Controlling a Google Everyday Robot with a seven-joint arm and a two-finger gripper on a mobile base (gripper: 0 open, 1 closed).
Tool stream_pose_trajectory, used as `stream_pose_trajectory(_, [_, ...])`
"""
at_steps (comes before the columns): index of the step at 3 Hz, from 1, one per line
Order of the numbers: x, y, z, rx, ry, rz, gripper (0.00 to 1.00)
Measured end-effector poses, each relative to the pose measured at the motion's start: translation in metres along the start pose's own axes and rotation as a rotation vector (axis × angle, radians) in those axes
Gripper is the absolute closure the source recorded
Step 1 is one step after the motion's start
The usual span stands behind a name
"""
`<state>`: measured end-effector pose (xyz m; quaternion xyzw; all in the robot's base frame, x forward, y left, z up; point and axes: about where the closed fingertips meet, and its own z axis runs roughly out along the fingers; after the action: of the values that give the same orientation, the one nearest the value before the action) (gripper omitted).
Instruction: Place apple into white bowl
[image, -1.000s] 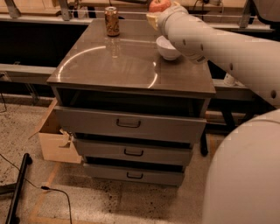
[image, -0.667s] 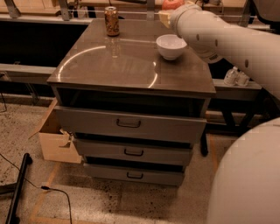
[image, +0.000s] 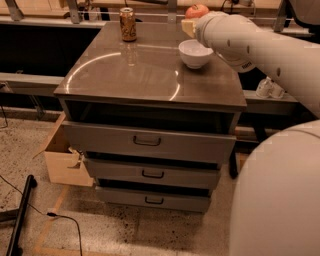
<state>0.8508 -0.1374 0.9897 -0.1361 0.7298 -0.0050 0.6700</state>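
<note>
The red-pink apple (image: 197, 10) is held up at the far edge of the grey cabinet top (image: 145, 70), behind and above the white bowl (image: 195, 53). My gripper (image: 190, 21) is at the end of the white arm that comes in from the right. It is shut on the apple, and one tan finger (image: 187, 28) shows just below the fruit. The bowl stands upright and empty on the right rear part of the top, just in front of and below the gripper.
A tall patterned drink can (image: 128, 24) stands at the back left of the top. The cabinet has three shut drawers (image: 147, 142). An open cardboard box (image: 62, 160) sits on the floor at the left, beside a black pole and a cable (image: 65, 220).
The arm has drawn back to the right, taking the apple with it. The bowl, partly covered by the arm before, now shows whole.
</note>
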Motion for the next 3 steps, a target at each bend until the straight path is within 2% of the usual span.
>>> stream_pose_trajectory(2, [0.029,-0.004,0.032,-0.005,0.03,0.042,1.0])
stream_pose_trajectory(3, [0.038,-0.013,0.031,0.027,0.049,0.055,0.85])
